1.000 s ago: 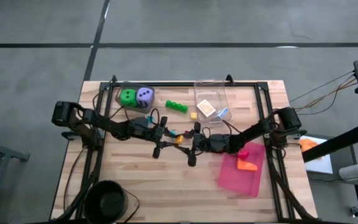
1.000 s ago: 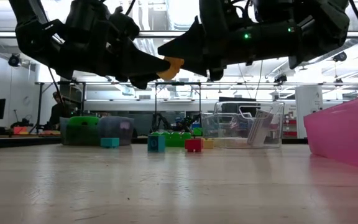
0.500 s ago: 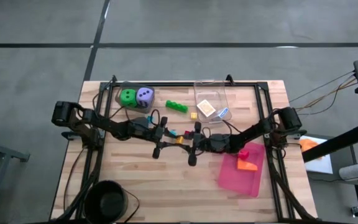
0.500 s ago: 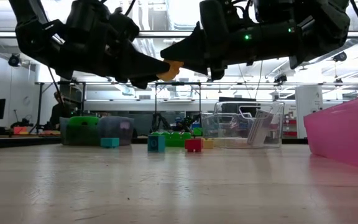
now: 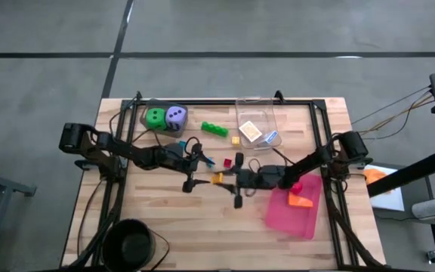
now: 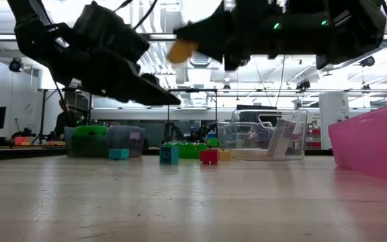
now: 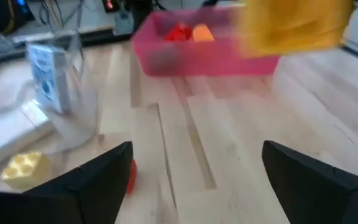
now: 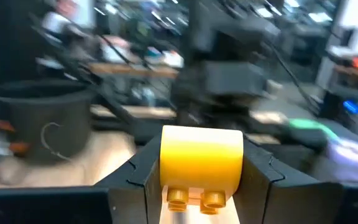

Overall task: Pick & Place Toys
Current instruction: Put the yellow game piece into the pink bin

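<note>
Right wrist view: the yellow-orange brick (image 8: 201, 163) sits clamped between the right gripper (image 8: 201, 177) fingers, held above the middle of the counter (image 5: 172, 219). In the high view this brick (image 5: 217, 178) is just left of the pink tray (image 5: 278, 215), which holds a red brick (image 5: 296, 186) and an orange brick (image 5: 301, 201). The left gripper (image 5: 200, 160), close on its left, stands wide and empty
</note>
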Robot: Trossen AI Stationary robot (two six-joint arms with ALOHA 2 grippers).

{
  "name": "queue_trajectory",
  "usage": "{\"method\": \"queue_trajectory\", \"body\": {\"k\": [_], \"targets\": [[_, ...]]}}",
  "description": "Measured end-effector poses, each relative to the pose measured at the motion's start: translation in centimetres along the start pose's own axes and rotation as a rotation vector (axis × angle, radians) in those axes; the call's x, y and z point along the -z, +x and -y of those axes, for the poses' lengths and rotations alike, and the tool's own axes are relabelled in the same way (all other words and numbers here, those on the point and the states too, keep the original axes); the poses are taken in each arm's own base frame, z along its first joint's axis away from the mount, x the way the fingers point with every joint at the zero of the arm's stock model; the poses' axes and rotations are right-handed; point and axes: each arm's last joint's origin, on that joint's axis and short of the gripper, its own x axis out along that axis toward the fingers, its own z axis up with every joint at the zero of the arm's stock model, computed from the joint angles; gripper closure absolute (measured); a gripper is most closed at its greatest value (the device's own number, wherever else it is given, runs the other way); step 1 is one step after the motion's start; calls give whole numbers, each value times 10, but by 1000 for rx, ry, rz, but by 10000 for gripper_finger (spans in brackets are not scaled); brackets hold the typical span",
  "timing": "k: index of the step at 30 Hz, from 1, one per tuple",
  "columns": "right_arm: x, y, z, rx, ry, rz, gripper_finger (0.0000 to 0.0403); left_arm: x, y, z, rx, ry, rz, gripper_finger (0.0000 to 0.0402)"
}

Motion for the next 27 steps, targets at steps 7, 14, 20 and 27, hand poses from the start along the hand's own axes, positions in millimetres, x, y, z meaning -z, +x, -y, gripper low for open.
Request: {"method": "queue_trajectory", "body": {"k": [7,14,20,27], "targets": [[10,-28,-2,-83,2,90,271,-1,-1,0,-6,-4,0,34],[25,-64,-6,-108,76,20,271,0,-1,0,-7,-30,-12,34],[12,-90,-8,-83,113,-88,271,1,-1,0,-6,-31,-18,33],[-21,-118,-8,-31,177,-450,271,2,-1,0,-13,-35,-27,33]]}}
